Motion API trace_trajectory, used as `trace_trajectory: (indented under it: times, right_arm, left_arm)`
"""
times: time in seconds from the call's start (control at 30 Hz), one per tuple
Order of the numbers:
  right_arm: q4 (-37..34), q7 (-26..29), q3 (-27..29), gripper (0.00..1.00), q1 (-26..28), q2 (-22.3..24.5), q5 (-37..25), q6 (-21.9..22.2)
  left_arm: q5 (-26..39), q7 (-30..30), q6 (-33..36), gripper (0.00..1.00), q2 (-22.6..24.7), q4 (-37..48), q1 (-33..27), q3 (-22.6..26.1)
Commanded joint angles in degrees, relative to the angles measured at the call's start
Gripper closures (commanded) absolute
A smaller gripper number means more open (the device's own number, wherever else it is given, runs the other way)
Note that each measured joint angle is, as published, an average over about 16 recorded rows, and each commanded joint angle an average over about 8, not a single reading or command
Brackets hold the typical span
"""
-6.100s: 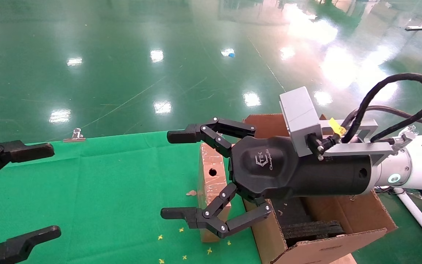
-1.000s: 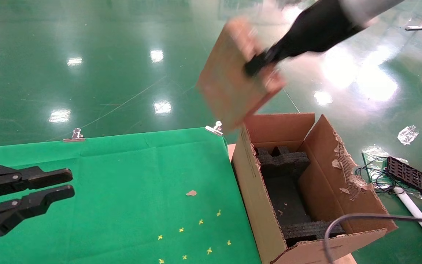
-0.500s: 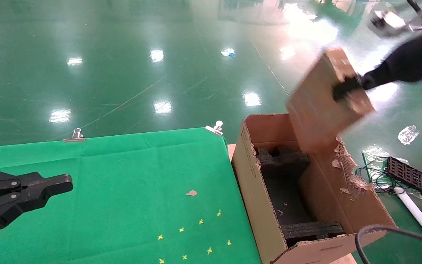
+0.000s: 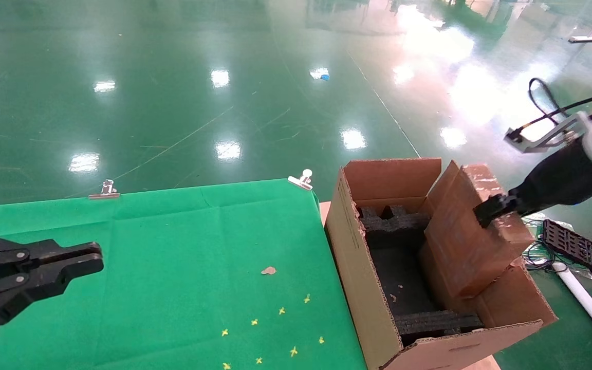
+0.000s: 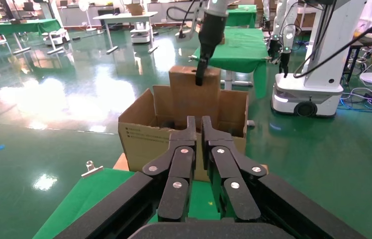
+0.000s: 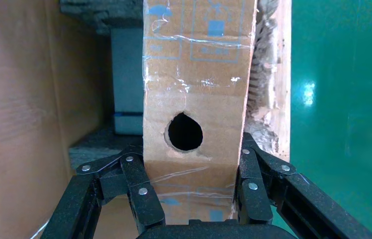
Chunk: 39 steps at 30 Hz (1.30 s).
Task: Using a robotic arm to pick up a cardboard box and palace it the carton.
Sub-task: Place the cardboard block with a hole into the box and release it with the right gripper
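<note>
Head view shows the right hand [image 4: 486, 211] of the robotic arm [image 4: 566, 177] pinching the cardboard box [image 4: 473, 239] by its two broad faces, reaching in from the carton's right. The box hangs tilted, its lower end already inside the carton [image 4: 363, 272] against the torn right flap [image 4: 501, 257], its upper end above the rim. Gripping across the slim thickness leaves the narrow taped face with the round hole [image 6: 185, 132] turned toward the wrist, as the right wrist view shows, with a finger [image 6: 141, 191] pressed flat on either side. That hold probably lets the box slide down edgewise between the flap and the black foam inserts [image 4: 396, 223].

Foam blocks sit at both ends of the carton floor, so the free slot is narrow; the box's low corner could catch on foam or on the ragged flap. The left hand [image 4: 77, 259] is parked over the green-covered bench [image 4: 172, 246], its fingers pressed together, well apart from the carton. Two binder clips [image 4: 303, 180] hold the cloth edge. A black tray [image 4: 576, 246] lies on the floor beyond.
</note>
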Motion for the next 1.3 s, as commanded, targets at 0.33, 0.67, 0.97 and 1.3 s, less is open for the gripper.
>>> trace_trajectory:
  times: [0.33, 0.67, 0.97, 1.3]
  right_arm:
    - [-1.22, -0.95, 0.12, 1.0, -6.84, -0.86, 0.28, 4.68]
    - [-2.46, -0.02, 0.93, 1.0, -13.64, -1.83, 1.49, 9.87]
    - [-2.5, 0.01, 2.69, 1.0, -20.73, -2.62, 4.03, 17.15]
    - [-2.85, -0.07, 4.02, 0.74, -26.32, -4.3, 5.93, 27.2]
  left_arm:
    - [-0.03, 0.02, -0.02, 0.0, -0.02, 0.0, -0.01, 0.04]
    - [-0.05, 0.04, -0.03, 0.0, -0.03, 0.0, -0.02, 0.07]
    - [-0.07, 0.05, -0.05, 0.0, -0.04, 0.0, -0.02, 0.1]
    - [-0.09, 0.07, -0.06, 0.0, -0.06, 0.0, -0.03, 0.14]
